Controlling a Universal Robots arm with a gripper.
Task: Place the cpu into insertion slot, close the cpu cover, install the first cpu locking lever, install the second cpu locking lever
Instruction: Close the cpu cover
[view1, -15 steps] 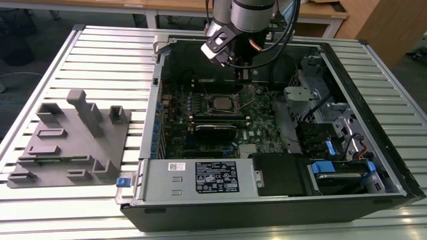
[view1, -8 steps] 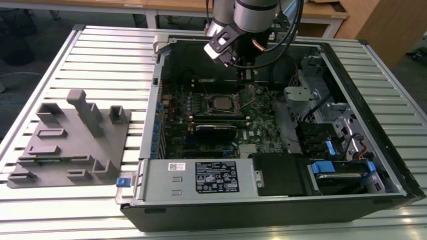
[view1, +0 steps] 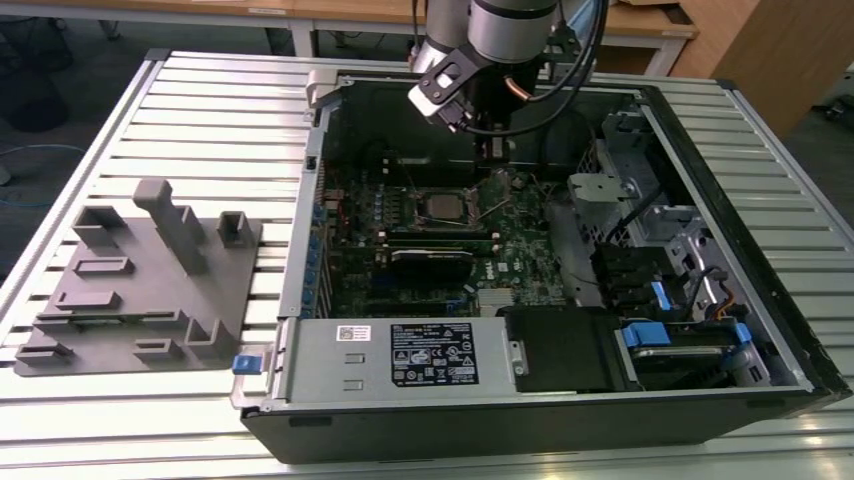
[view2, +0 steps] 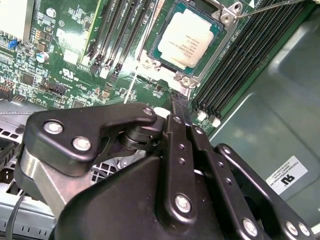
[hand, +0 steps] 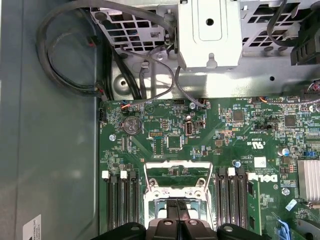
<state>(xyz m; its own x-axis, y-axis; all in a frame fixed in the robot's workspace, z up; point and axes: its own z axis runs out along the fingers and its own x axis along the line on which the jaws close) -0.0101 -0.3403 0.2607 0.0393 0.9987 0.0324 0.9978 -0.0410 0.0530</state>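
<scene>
A: Surface? Room?
B: Slatted metal table (view1: 200, 110), wooden desks (view1: 627, 25) behind. One grey fixture (view1: 140, 275) at the table edge on the exterior view's left, then one open PC case (view1: 534, 400).
A: Chip?
B: One cpu (view2: 187, 40), seated in slot (view2: 214, 46). One cover (hand: 178, 164), up. One gripper (hand: 178, 215) over slot, jaws pressed together, nothing between.

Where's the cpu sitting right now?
In the second wrist view the cpu lies in the insertion slot on the green board, between two banks of black memory slots, close to the gripper.
</scene>
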